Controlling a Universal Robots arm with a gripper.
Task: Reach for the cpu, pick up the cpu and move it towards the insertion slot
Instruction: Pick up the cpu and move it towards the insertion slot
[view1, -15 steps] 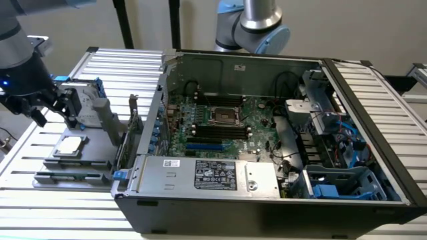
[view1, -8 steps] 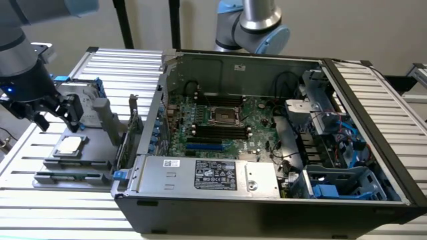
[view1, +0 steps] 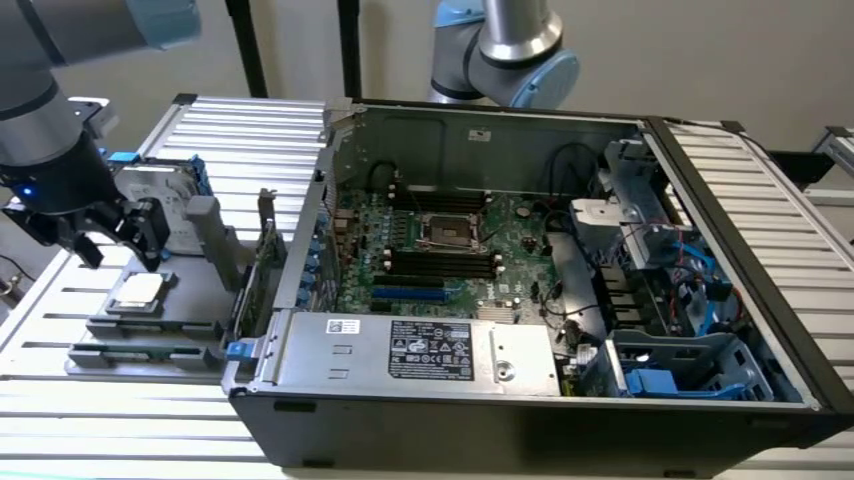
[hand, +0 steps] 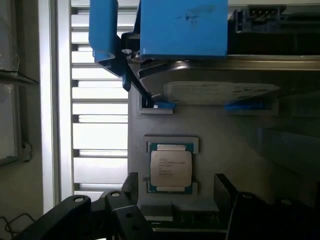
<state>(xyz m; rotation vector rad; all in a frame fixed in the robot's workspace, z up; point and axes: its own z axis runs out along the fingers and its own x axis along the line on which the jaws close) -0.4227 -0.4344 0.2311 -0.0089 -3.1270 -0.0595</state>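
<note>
The end effector (view1: 118, 255) hung at the exterior view's left, about mid-height in the frame, on a grey arm with a small blue light, and its two black fingers (view1: 147, 235) were spread wide apart with nothing between them. Directly below it the cpu (view1: 138, 292) lay flat in a shallow recess of a grey fixture (view1: 147, 328), its silver top facing up; the fingers were above the chip and did not appear to touch it. In the wrist view the cpu (hand: 171, 169) sat square in its recess with a teal rim and faint printed text on the lid, and the fingers (hand: 131, 184) stood on opposite sides of it. Just behind the cpu on the same fixture a hard drive (view1: 154, 185) with blue rails stood upright. The fixture rested on a slatted metal counter (view1: 160, 420). Towards the exterior view's centre lay an open computer case (view1: 534, 440), and on its green motherboard (view1: 514, 225) the insertion slot (view1: 450, 232) showed a silver frame around a dark centre, well apart from the cpu. Long black memory slots (view1: 441, 265) ran just below the socket, and a silver power supply (view1: 414, 350) lay along the near edge of the case. A second arm (view1: 514, 50) stood at the upper centre of the frame, behind the case.
</note>
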